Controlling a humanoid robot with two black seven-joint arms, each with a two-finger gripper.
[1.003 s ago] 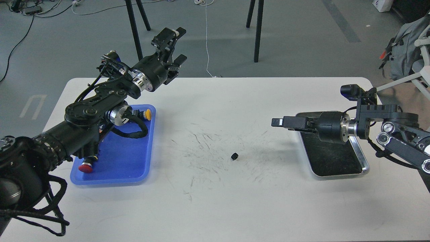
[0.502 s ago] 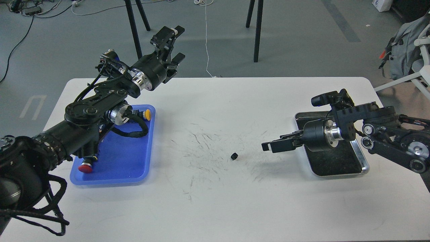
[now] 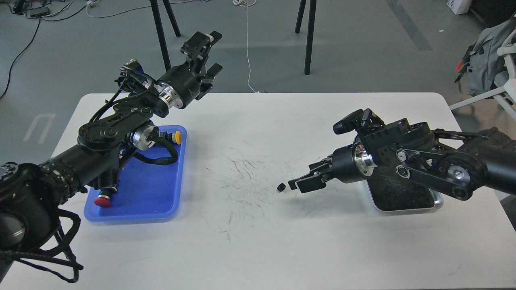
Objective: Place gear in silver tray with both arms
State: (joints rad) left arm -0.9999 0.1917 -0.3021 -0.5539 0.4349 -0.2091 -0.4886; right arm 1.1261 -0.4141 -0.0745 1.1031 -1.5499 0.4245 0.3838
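A small black gear (image 3: 281,187) lies on the white table near its middle. My right gripper (image 3: 296,182) is open and low over the table, its fingertips just right of the gear and not around it. The silver tray (image 3: 403,195) lies at the right, mostly hidden under my right arm; its dark bottom and shiny front rim show. My left gripper (image 3: 209,52) is open and empty, raised high above the table's far left edge, far from the gear.
A blue plastic tray (image 3: 161,193) lies at the left under my left arm, holding a red-capped (image 3: 102,201) and a yellow-capped (image 3: 175,138) piece. Black stand legs (image 3: 309,36) rise behind the table. A grey backpack (image 3: 487,60) sits at the far right.
My right arm has swung left and down from over the silver tray until its open fingers are beside the gear. The gear and the left arm have stayed put.
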